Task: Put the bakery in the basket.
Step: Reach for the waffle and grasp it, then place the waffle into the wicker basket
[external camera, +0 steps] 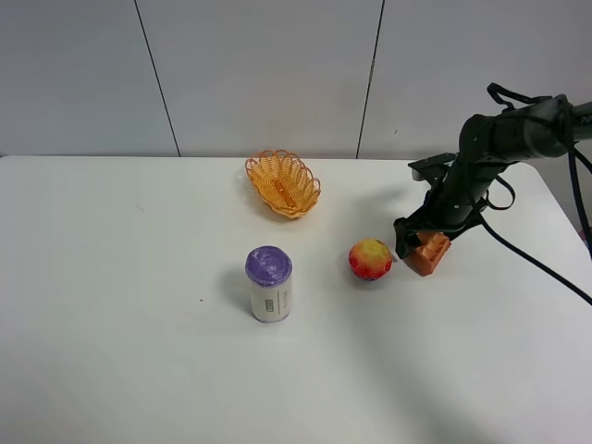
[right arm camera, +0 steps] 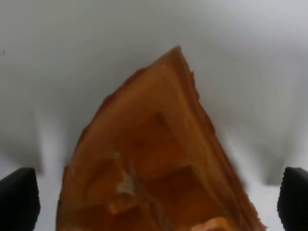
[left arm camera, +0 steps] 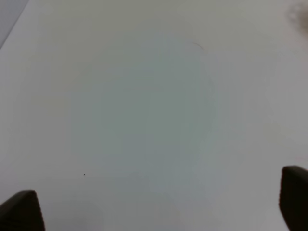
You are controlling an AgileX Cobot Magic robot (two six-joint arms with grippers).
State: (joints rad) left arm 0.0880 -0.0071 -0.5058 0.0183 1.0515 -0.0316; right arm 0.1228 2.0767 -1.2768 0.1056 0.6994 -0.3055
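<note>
The bakery (external camera: pixel 431 253), an orange-brown wedge with a grid-textured top, lies on the white table right of the red-yellow fruit. It fills the right wrist view (right arm camera: pixel 154 154). My right gripper (external camera: pixel 418 242) is down over it, open, with one fingertip (right arm camera: pixel 19 197) on each side and a gap to the pastry on both sides. The orange woven basket (external camera: pixel 283 183) stands at the back middle and looks empty. My left gripper (left arm camera: pixel 154 207) is open over bare table; its arm does not show in the exterior high view.
A round red-yellow toy fruit (external camera: pixel 370 259) sits just left of the bakery. A white can with a purple lid (external camera: pixel 269 284) stands upright front left of the fruit. The table's right edge runs close behind the right arm.
</note>
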